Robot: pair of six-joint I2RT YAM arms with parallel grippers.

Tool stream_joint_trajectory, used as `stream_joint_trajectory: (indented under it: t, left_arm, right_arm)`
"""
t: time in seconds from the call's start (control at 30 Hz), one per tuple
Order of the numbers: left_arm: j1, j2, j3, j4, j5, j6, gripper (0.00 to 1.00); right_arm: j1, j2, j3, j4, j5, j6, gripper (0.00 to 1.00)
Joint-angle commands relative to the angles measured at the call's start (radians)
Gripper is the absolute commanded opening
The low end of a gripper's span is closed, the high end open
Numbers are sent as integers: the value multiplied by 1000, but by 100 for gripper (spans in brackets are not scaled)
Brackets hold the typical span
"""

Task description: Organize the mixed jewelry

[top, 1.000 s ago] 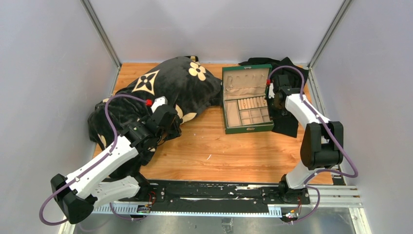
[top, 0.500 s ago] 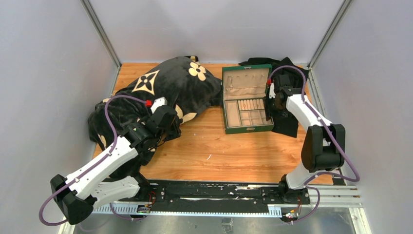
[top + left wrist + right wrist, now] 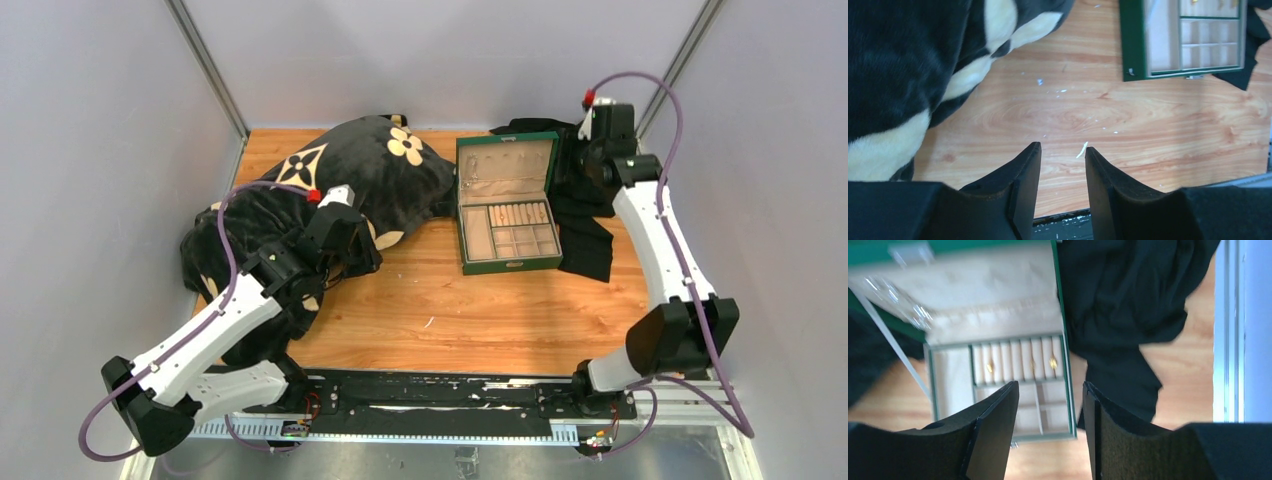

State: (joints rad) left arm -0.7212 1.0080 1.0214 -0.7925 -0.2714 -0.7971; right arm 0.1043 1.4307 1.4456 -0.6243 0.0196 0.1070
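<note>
1. Over the counter's (image 3: 480, 320) far right corner, the right claw (image 3: 1050, 388) hangs released, empty.
2. Gold jewelry (image 3: 1052, 362) sits in the box's (image 3: 510, 266) ring slots (image 3: 1013, 360), near-left of it.
3. Left claw (image 3: 1062, 148), released too, is well apart.

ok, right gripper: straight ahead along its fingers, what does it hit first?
From the right gripper, probably the green box first, at its right wall; black cloth lies just beside. Depth unclear.
</note>
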Motion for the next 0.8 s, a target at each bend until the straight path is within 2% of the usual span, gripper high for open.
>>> stream_joint_trajectory:
  t: [0.0, 0.3, 0.43, 0.6, 0.7, 0.77]
  left_arm:
    - [-4, 29, 78, 49, 58, 117, 43]
    - [-11, 59, 82, 49, 138, 131, 45]
    - [-12, 42, 67, 47, 141, 120, 45]
    - [-12, 36, 53, 48, 137, 109, 46]
    - [-12, 45, 49, 55, 134, 109, 46]
    - [-11, 57, 52, 58, 132, 115, 46]
  right_arm:
    - [27, 143, 223, 25, -3, 75, 55]
    - [81, 586, 803, -76, -3, 94, 56]
    - [93, 732, 962, -133, -54, 105, 56]
    - [100, 737, 907, -124, -95, 102, 57]
    - [101, 663, 800, -115, -143, 101, 57]
    - [103, 585, 670, -90, -169, 101, 57]
